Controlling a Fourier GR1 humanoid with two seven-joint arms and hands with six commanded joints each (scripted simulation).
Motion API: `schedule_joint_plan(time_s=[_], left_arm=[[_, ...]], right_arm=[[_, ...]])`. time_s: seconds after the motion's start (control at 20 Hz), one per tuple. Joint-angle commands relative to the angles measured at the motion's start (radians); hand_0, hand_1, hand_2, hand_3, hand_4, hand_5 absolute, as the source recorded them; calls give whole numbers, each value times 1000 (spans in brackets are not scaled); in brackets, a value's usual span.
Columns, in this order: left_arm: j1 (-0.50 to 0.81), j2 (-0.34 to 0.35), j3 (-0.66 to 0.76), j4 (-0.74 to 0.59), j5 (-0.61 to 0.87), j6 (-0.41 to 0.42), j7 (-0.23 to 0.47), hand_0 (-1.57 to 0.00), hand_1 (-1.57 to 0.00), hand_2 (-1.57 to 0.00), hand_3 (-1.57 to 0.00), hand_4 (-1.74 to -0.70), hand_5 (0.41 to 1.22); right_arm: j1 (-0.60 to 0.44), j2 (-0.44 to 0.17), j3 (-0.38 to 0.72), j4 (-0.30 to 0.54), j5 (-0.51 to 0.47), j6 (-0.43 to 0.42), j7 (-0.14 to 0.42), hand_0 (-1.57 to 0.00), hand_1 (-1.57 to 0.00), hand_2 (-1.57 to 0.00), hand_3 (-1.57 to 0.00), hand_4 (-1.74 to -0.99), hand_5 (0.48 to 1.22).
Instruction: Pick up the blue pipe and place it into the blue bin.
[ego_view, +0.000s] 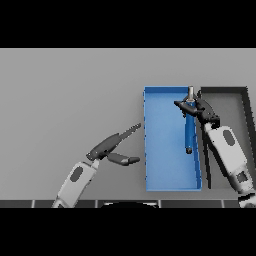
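Right robot hand (196, 107) grasps blue pipe (189, 131) at upper end; long axis hangs down inside blue bin (155, 150), near right wall. Left robot hand (114, 145) released, just left of bin.

Grey table (70, 100), dark grey bin (235, 107) at the right, its walls upright

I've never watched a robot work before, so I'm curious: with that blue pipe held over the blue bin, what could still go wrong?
The right hand grips the blue pipe near its top end, so the long lower part may swing or slip. The pipe sits close to the right wall of the blue bin, beside a dark bin; released badly, it might catch on that wall or tip over it. The left hand rests apart, open.
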Motion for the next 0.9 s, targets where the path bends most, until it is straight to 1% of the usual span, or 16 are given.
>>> schedule_joint_plan(time_s=[0.0,0.05,0.15,0.2,0.25,0.3,0.35,0.45,0.5,0.6,0.65,0.7,0.75,0.8,0.85], left_arm=[[14,0,-5,0,-4,2,-9,1,1,1,1,-878,427],[6,1,-2,-9,3,-1,-3,1,1,1,1,-878,428],[21,-4,-10,-13,3,2,-2,1,1,1,1,-881,429],[25,-4,-13,-11,-3,4,-9,1,1,1,1,-884,429],[22,-10,-12,-14,-2,9,-1,1,1,1,1,-886,428],[14,-10,-8,-15,2,10,8,1,1,1,1,-886,428],[16,-6,-6,-17,3,8,4,1,1,1,1,-886,426],[3,-1,-1,-13,-1,8,8,1,1,1,1,-885,427],[1,-2,3,-14,9,5,17,1,1,1,1,-885,427],[7,-3,-2,-12,6,3,8,1,1,1,1,-886,428],[13,-5,-8,-6,-3,7,3,1,1,1,1,-887,429],[15,-3,-8,-2,-8,9,3,1,1,1,1,-887,429],[16,-7,-13,-10,-9,9,-2,1,1,1,1,-888,429],[16,-12,-15,-9,-11,13,1,1,1,1,1,-888,429],[12,-12,-11,-2,-9,12,5,1,1,1,1,-887,431]], right_arm=[[-8,-36,53,-8,-31,21,-2,-599,-547,-548,-322,-1337,1221],[-33,-57,99,-1,-48,39,-2,-479,-437,-438,-258,-1275,1186],[-66,-103,189,-24,-55,70,-6,-306,-279,-280,-164,-1175,1084],[-65,-121,209,-46,-47,90,-19,-245,-223,-224,-131,-1142,1030],[-62,-131,226,-48,-42,104,0,-196,-179,-179,-105,-1110,979],[-63,-135,235,-45,-43,102,0,-156,-143,-143,-84,-1083,934],[-59,-143,242,-45,-44,105,0,-125,-114,-114,-67,-1078,898],[-81,-166,297,-45,-61,80,0,-80,-73,-73,-42,-1063,846],[-82,-169,309,-44,-47,91,-3,-63,-58,-58,-34,-1056,817],[-94,-168,318,-30,-31,103,-2,-40,-37,-37,-21,-1046,759],[-96,-165,321,-17,-24,111,-14,-32,-29,-29,-17,-1038,734],[-93,-155,329,-16,-17,107,-16,-25,-23,-23,-13,-1036,713],[-96,-159,327,-10,-15,109,-11,-20,-18,-18,-10,-1033,696],[-96,-174,324,-26,-17,112,-11,-16,-14,-14,-8,-1030,682],[-99,-166,326,-19,-15,112,-14,-13,-11,-11,-6,-1022,672]])
